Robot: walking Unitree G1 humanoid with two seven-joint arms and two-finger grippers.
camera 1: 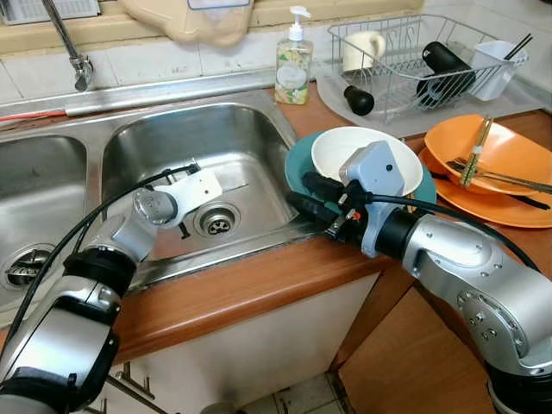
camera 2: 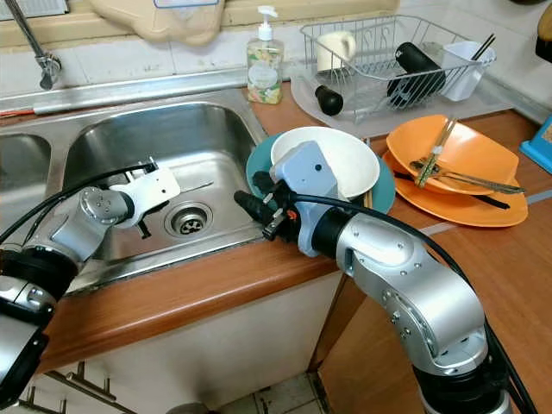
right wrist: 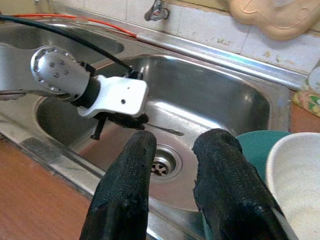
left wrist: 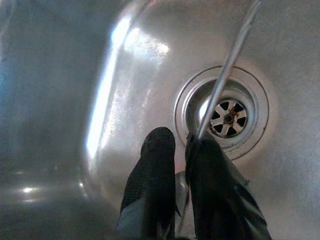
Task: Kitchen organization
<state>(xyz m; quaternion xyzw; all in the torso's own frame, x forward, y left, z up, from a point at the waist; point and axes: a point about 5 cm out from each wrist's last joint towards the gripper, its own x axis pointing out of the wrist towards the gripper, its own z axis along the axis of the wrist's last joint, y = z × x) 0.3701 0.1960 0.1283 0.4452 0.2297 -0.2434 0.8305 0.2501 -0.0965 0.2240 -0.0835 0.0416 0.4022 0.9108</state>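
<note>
Pinching thin metal utensil [left wrist: 227, 75], left jaws nearly closed

A thin metal utensil [left wrist: 227, 70] is held low inside the steel sink basin [camera 1: 164, 142], its slender handle slanting above the drain [camera 1: 216, 222].

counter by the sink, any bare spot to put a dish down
Bare wood runs along the front counter edge, below the sink rim. Right of the sink is crowded: a white bowl on a teal plate, orange plates with cutlery, and the dish rack behind. The right tool hovers at the teal plate's edge.
</note>
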